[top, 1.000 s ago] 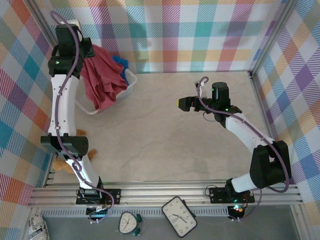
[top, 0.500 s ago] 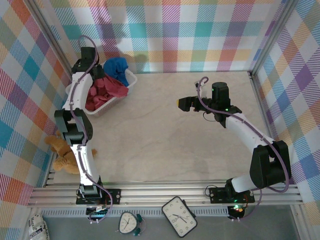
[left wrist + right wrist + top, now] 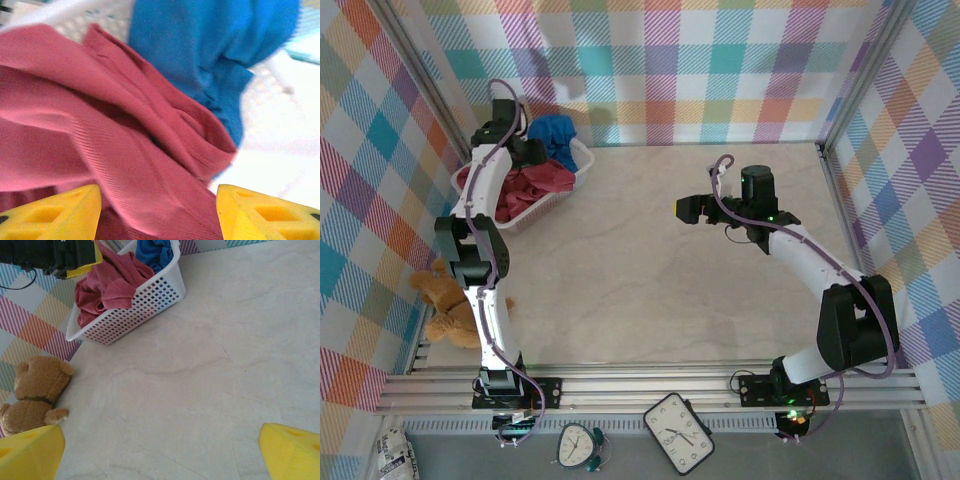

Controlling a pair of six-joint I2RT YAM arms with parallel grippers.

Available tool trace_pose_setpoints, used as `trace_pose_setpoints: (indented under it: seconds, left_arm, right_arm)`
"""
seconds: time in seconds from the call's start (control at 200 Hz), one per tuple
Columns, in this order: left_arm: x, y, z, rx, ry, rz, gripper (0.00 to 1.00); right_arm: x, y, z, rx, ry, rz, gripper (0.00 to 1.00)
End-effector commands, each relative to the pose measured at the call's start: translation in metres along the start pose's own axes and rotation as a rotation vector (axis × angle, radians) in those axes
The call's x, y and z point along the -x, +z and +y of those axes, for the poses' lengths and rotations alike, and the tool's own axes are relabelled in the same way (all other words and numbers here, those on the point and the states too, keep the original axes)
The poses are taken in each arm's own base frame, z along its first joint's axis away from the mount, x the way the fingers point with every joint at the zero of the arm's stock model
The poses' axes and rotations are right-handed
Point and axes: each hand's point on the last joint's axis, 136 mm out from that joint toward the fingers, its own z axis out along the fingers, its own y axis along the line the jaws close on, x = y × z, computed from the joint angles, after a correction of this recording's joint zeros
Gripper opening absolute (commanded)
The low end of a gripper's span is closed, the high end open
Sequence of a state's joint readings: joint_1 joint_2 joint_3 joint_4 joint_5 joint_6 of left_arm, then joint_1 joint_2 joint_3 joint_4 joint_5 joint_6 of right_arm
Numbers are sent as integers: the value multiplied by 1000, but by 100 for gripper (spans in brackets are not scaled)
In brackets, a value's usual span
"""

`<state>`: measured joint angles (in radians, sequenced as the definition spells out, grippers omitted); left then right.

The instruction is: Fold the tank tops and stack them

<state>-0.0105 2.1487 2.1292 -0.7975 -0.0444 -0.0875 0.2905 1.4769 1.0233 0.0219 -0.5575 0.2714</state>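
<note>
The left end effector is hovering with its jaws spread wide, gripping nothing, directly over the crumpled dark red tank tops. Whether its tips are brushing the cloth is hard to tell in the blurred wrist view. Just beyond it, the bright blue tank top is bunching against the white mesh basket. The red folds are tangling too much to separate one top from another. The right end effector is hanging fully open above the bare counter, well apart from the basket, with a teddy bear lying off to its left.
</note>
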Motion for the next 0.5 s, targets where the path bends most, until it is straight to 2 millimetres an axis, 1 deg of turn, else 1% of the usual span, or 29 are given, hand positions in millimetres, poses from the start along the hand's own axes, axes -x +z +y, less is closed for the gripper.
trace_pose_setpoints:
  seconds: [0.0, 0.135, 0.22, 0.285, 0.36, 0.44, 0.495]
  left_arm:
    - [-14, 1, -31, -40, -6, 54, 62]
    - [-32, 14, -47, -55, -9, 91, 63]
    - [-42, 23, -47, -45, -20, 127, 62]
    - [-47, 29, -44, -26, -18, 144, 61]
    - [-49, 33, -35, 27, -7, 150, 61]
    - [-51, 32, -22, 101, 26, 162, 61]
    - [-53, 32, -19, 116, 41, 162, 61]
  right_arm:
    - [-2, 1, 2, 0, -29, 10, 99]
    - [-3, 0, 0, -14, -33, 14, 99]
    - [-4, 1, 0, -13, -33, 16, 99]
    - [-4, 0, -1, -16, -34, 16, 99]
    - [-4, 0, -1, -18, -33, 18, 99]
    - [-5, 1, -1, -17, -31, 21, 99]
    - [-5, 0, -2, -18, -29, 22, 99]
